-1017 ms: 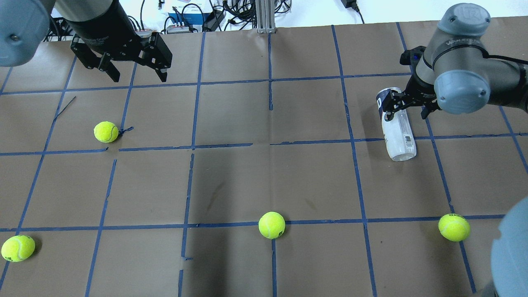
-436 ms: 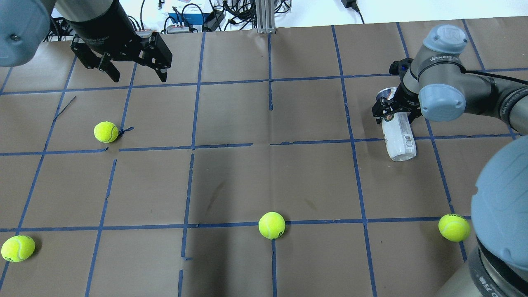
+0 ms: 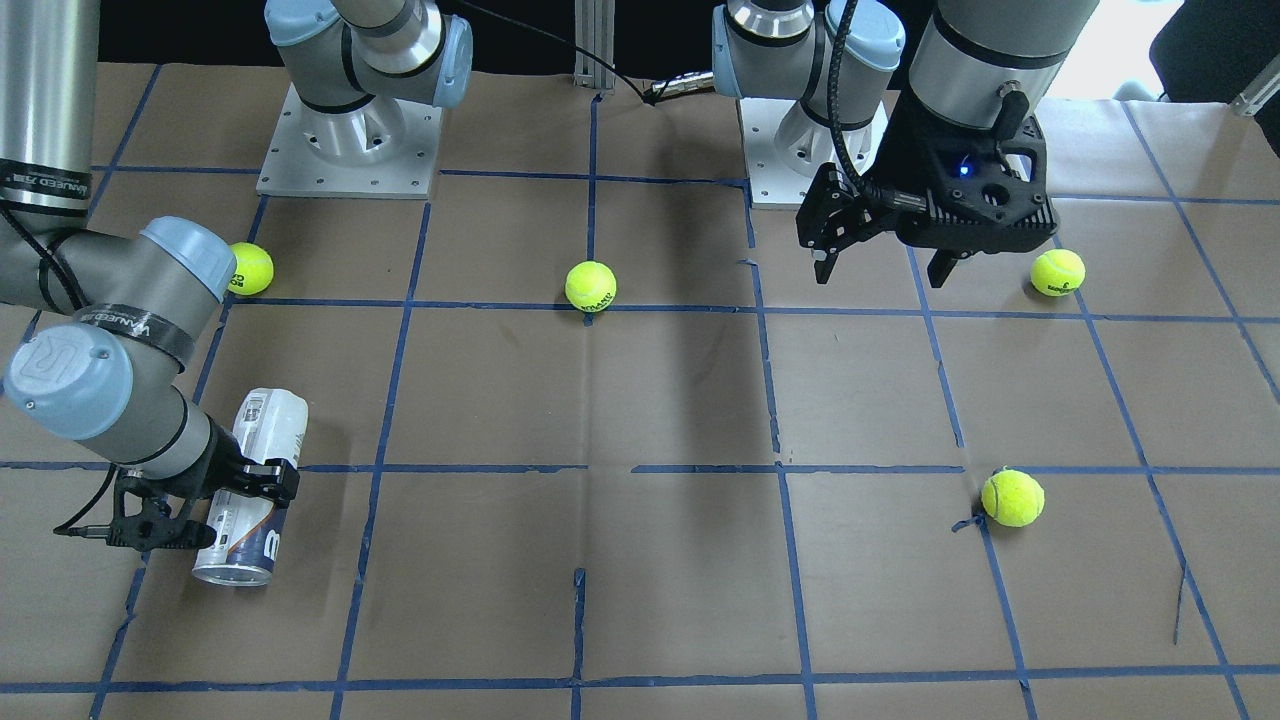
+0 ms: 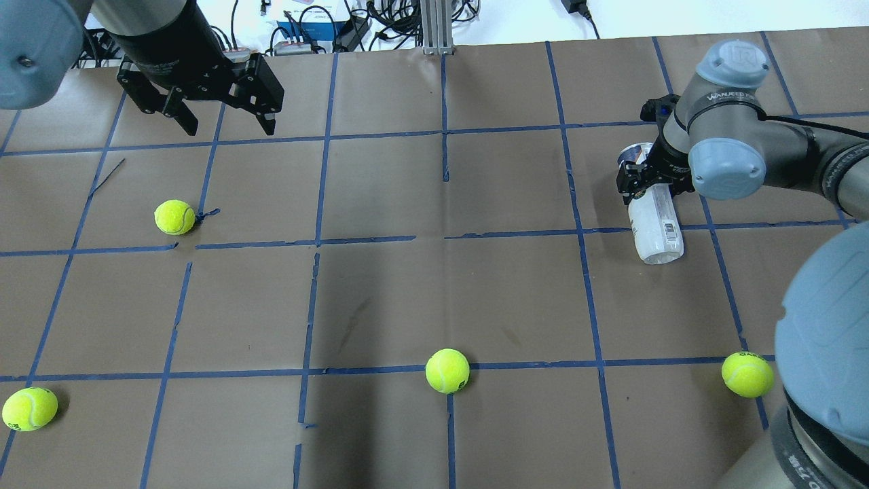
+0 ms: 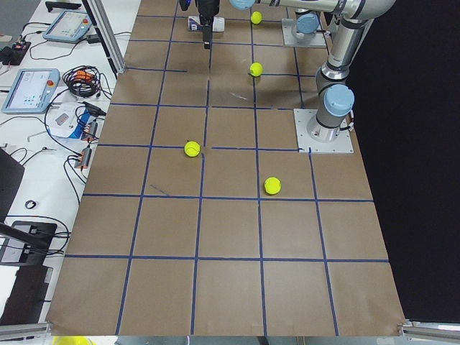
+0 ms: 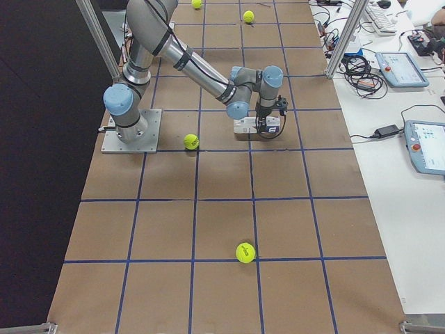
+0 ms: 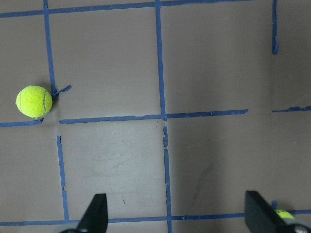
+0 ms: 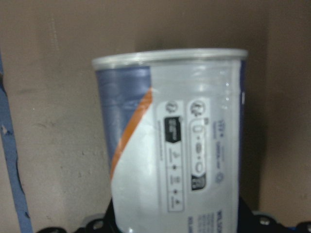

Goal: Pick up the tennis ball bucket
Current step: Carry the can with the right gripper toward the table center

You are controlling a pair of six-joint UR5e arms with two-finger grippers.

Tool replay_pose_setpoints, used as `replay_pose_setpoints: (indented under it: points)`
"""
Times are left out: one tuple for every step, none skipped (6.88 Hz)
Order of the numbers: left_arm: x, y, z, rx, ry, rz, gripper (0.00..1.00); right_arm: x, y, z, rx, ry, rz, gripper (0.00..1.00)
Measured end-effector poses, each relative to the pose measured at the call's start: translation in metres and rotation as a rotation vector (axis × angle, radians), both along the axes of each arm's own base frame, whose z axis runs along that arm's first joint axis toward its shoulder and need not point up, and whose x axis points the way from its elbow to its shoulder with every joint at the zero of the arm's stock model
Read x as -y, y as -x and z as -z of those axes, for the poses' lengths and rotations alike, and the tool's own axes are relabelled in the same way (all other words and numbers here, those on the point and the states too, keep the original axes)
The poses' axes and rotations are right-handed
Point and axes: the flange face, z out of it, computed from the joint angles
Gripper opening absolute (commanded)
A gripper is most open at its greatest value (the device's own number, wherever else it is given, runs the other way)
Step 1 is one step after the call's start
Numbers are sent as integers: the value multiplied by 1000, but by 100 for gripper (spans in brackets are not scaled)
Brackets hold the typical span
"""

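Note:
The tennis ball bucket (image 4: 656,227) is a clear tube with a white and navy label. It lies on its side on the brown table at the right, also seen in the front view (image 3: 265,430). My right gripper (image 4: 648,182) is down over its rim end, with its fingers against both sides of the tube. The tube still rests on the table. It fills the right wrist view (image 8: 184,145). My left gripper (image 4: 224,123) is open and empty, held above the far left of the table.
Several yellow-green tennis balls lie loose: one at left (image 4: 174,217), one at the near left corner (image 4: 29,409), one near centre (image 4: 447,371), one near right (image 4: 747,374). Blue tape lines grid the table. Cables and boxes (image 4: 319,30) lie beyond the far edge.
My right arm dropped and shifted left over the tube's rim end, and its fingers drew in against the tube. The left arm and the balls have not moved.

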Motion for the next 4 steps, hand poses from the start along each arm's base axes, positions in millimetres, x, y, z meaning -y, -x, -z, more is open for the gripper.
replay_pose_setpoints:
  points:
    - [0, 0, 0, -1, 0, 0, 100, 6, -13, -14, -8, 15, -65, 53]
    - [0, 0, 0, -1, 0, 0, 100, 14, -40, -31, -15, 36, -199, 54]
    - [1, 0, 0, 0, 0, 0, 100, 23, -82, -52, -26, 71, -367, 55]
    - [1, 0, 0, -1, 1, -1, 100, 29, -141, -75, -39, 124, -566, 57]
